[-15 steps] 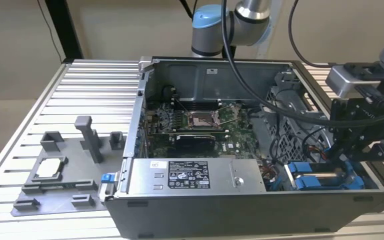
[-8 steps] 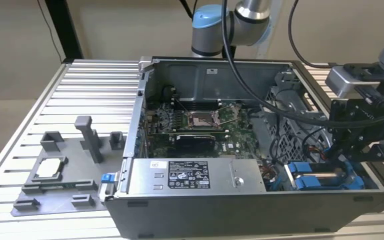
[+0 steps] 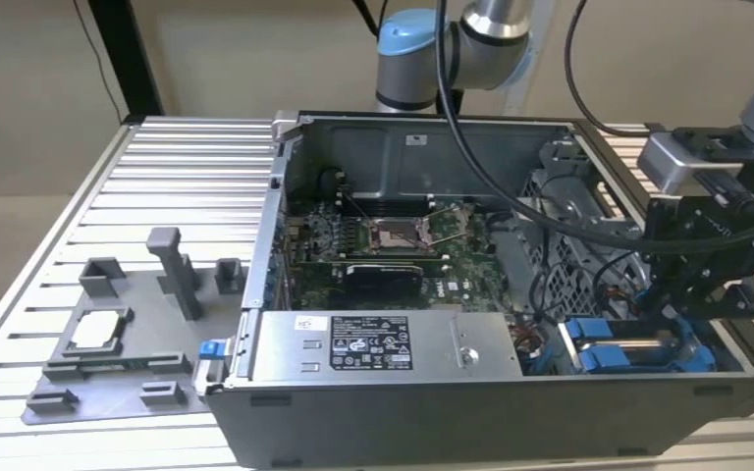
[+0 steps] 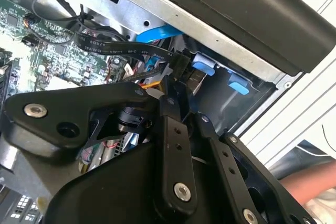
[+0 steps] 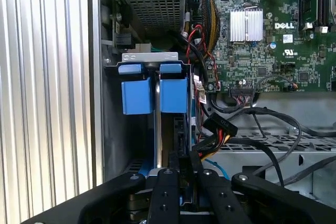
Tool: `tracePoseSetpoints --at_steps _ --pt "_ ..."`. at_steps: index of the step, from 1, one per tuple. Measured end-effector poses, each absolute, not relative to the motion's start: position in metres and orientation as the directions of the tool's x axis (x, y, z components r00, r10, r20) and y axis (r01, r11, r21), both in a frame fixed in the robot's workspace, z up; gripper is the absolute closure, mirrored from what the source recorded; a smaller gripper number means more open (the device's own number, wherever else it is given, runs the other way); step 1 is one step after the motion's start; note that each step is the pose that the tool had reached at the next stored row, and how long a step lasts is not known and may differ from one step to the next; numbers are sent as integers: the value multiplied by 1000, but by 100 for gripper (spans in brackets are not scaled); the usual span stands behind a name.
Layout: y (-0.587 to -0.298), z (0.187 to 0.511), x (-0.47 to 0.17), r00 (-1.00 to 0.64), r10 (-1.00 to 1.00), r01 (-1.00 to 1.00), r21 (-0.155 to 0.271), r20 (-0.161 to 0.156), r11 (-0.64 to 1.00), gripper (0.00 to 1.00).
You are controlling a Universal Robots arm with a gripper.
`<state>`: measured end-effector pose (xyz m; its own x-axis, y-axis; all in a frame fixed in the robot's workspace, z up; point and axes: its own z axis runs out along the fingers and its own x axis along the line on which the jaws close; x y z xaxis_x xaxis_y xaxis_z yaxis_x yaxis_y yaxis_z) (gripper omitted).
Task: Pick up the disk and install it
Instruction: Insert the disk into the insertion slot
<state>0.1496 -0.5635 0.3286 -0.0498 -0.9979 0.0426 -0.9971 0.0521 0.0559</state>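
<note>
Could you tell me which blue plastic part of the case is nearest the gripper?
The blue bay parts just under the gripper, on the exterior view's right; the blue tab on that view's left is far off.

The end effector (image 5: 182, 167) is matt black, the table (image 3: 181, 167) ribbed bare metal, the case (image 3: 456, 157) smooth grey metal.

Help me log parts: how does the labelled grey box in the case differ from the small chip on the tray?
Size: the grey box is far larger than the chip. Place: the grey box sits inside the computer case; the chip lies outside, on the grey tray. Look: the grey box bears a white label; the chip looks plain. Both are silvery and rectangular.
</note>
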Motion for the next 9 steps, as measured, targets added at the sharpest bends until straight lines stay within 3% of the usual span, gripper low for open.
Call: tracePoseSetpoints --at_steps 9 --pt "-564 326 151 -50 -998 -997 57 43 52 100"
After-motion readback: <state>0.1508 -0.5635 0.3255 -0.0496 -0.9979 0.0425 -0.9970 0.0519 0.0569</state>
